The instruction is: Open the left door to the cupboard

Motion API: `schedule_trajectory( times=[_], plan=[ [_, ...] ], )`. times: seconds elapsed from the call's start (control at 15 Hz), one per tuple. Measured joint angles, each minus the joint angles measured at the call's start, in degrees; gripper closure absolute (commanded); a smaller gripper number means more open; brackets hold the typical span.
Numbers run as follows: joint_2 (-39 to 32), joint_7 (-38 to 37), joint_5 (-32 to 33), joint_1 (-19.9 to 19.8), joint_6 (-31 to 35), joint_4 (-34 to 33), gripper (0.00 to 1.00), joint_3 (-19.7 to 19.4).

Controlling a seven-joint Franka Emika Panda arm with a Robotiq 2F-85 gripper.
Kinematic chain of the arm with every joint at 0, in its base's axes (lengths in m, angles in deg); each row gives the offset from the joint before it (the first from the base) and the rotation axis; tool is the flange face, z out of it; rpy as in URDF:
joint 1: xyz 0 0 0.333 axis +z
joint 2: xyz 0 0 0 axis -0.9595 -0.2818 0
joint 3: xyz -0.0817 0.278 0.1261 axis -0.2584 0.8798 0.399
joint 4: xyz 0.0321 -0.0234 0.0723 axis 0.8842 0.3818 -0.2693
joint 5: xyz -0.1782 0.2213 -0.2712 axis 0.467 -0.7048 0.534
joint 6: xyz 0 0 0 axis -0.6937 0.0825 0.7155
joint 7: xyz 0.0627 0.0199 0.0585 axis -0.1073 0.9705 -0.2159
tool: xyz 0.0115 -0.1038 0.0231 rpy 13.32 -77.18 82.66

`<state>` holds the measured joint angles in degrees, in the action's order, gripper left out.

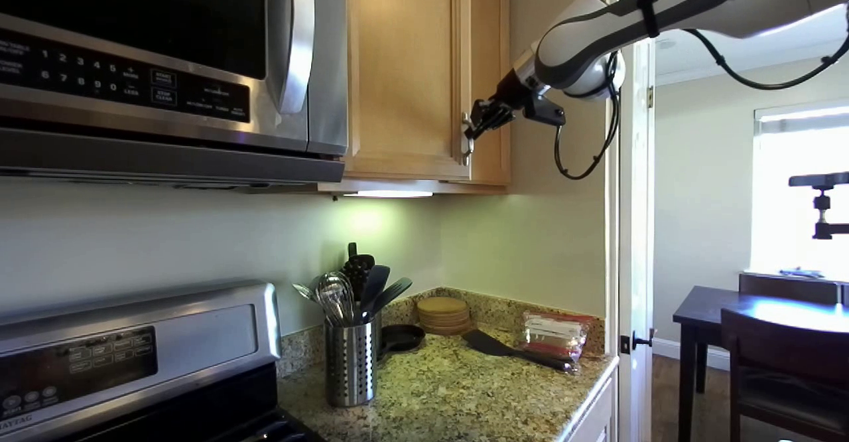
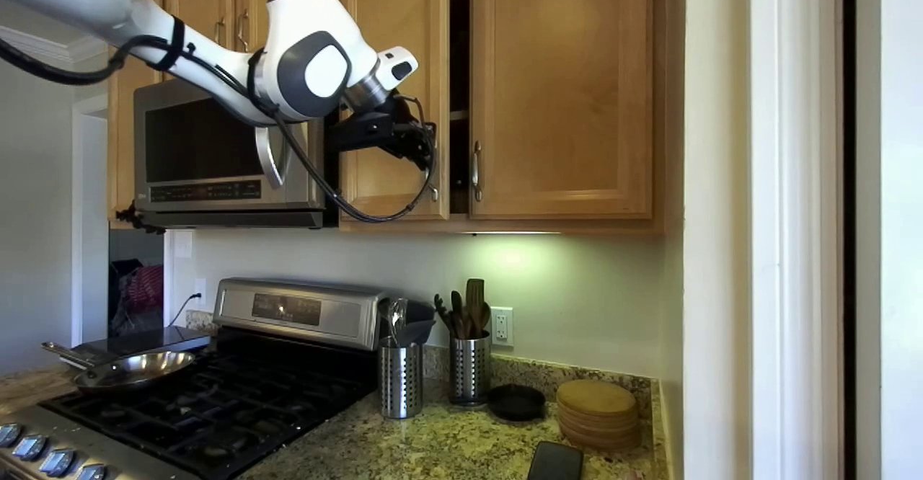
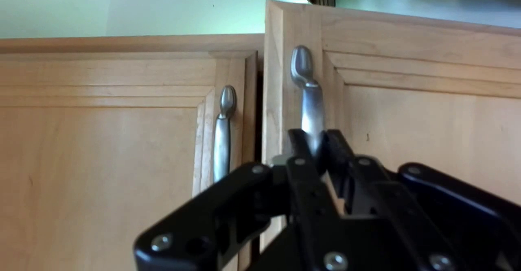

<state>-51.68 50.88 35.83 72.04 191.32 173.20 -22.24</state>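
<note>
The cupboard (image 2: 548, 226) is light maple. Its left door (image 1: 408, 64) stands slightly ajar; a dark gap with shelf edges shows beside the left door (image 2: 393, 4). In the upside-down wrist view the left door (image 3: 427, 140) is on the right, standing forward of the twin door (image 3: 101, 153). My gripper (image 3: 316, 134) has its fingers closed around the left door's silver bar handle (image 3: 312, 104). In both exterior views the gripper (image 1: 472, 130) is at that handle (image 1: 466, 153); the arm and cable partly cover it (image 2: 434, 193).
The twin door (image 2: 562, 91) with its own handle (image 2: 476, 170) is close beside. The microwave (image 2: 205, 141) adjoins the cupboard on the left. A wall (image 1: 557, 97) stands to the right. Utensil holders (image 1: 350, 362) and stacked round boards (image 2: 598, 415) stand on the counter below.
</note>
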Motion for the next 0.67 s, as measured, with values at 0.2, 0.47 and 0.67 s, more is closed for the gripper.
schedule_trajectory(
  times=[0.2,0.47,0.67],
  plan=[
    [6.30,0.00,1.17,-0.01,-0.98,5.72,0.90,0.89],
    [14.98,0.28,2.07,0.25,-4.39,12.19,0.90,2.78],
    [20.56,1.66,2.04,2.12,-7.21,15.73,0.90,3.38]
  ],
)
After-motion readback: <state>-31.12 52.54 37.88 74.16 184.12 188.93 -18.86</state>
